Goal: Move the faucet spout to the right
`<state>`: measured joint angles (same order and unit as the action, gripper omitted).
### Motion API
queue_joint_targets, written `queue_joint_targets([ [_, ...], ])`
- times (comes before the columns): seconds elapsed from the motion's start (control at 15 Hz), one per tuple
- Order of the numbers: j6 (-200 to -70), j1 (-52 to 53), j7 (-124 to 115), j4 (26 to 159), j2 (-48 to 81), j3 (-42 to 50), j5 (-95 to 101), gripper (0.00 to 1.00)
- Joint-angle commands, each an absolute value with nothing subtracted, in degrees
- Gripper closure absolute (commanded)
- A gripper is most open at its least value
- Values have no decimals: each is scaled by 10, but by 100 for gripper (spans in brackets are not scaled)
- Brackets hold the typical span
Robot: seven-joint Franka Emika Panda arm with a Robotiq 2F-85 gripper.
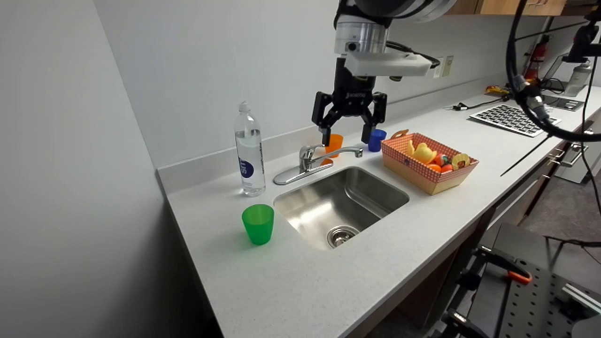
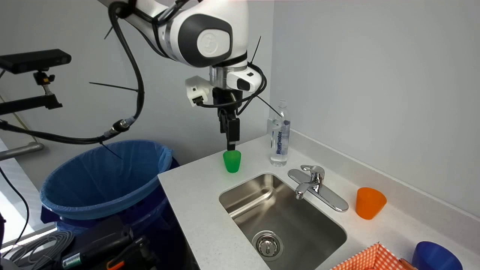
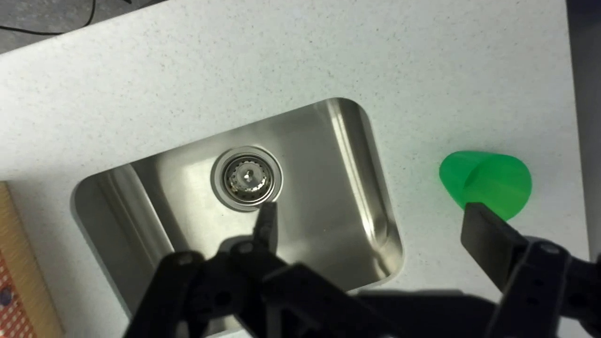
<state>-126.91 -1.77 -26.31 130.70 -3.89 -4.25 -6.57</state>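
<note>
Fingers [image 1: 326, 136] spread wide, gripping nothing! Depth is hard to judge here, and a skewed descent could jam them against the spout [image 2: 304, 188].

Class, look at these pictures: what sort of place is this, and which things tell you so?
Probably a kitchenette, perhaps in a lab: the sink and its faucet suggest the first, the robot reaching over the counter hints at the second.

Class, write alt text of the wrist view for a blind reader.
An open black gripper partly hides a steel sink with a drain, seen from above. A green cup stands on the counter at right; part of a basket shows at left.
</note>
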Motion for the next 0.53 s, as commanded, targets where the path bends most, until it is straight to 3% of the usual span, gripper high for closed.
queue_joint_targets([
  [0.0,-1279,-17,-295,1263,22,-24,-21,0],
  [0.47,-1263,-10,-336,1210,97,17,10,0],
])
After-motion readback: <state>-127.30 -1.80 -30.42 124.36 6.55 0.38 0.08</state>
